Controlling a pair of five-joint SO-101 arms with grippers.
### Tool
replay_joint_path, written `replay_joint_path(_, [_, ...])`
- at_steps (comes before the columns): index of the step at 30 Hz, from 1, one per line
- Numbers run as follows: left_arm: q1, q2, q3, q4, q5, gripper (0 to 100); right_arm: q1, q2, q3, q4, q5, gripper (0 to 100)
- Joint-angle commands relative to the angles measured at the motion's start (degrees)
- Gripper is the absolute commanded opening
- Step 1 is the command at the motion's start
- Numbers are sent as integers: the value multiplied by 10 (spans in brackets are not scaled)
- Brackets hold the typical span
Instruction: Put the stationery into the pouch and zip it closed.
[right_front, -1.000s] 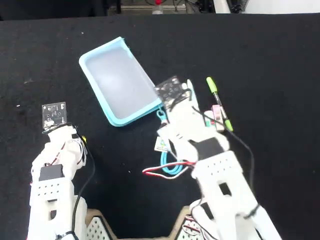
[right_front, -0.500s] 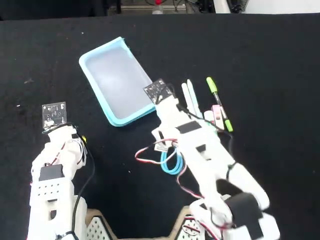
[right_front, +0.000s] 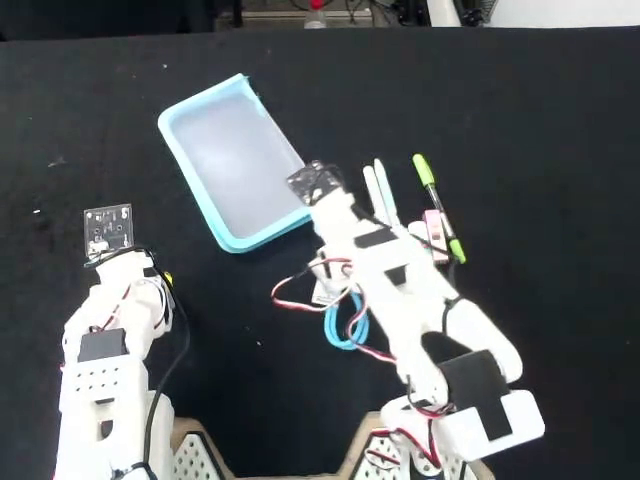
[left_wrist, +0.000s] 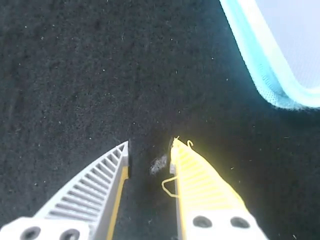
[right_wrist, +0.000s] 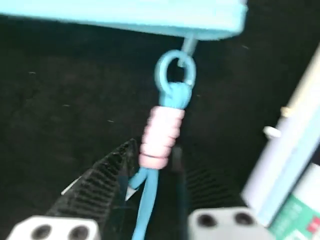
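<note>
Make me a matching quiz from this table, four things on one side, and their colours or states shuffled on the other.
Things:
1. pouch
2. marker
3. strap bead
4. left claw

Colours or states:
A. pink
B. open
C. light blue
D. yellow-green

Pairs: 1-C, 2-D, 3-A, 4-B.
</note>
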Motion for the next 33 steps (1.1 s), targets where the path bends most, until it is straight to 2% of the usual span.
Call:
replay_joint_path(1, [-6, -4, -6, -9, -5, 141, 55, -44, -16, 26, 7, 11])
replay_joint_path(7, [-6, -4, -7, -9, -5, 141, 63, -180, 37, 169, 7, 10])
replay_joint_path(12, [-6, -4, -7, -9, -5, 141, 63, -306, 102, 230, 8, 11])
replay_joint_path(15, [-6, -4, -7, -9, -5, 141, 64, -356, 145, 236, 10, 20])
replay_joint_path(20, [-6, -4, -7, -9, -5, 141, 63, -372, 182, 222, 71, 172])
replay_joint_path(23, [-6, -4, -7, -9, -5, 141, 63, -372, 167, 207, 68, 168])
replay_joint_path(28, [-6, -4, -7, -9, -5, 141, 55, -372, 109, 210, -7, 165])
replay_joint_path(33, [-6, -4, -6, -9, -5, 141, -33, -372, 130, 190, -10, 162])
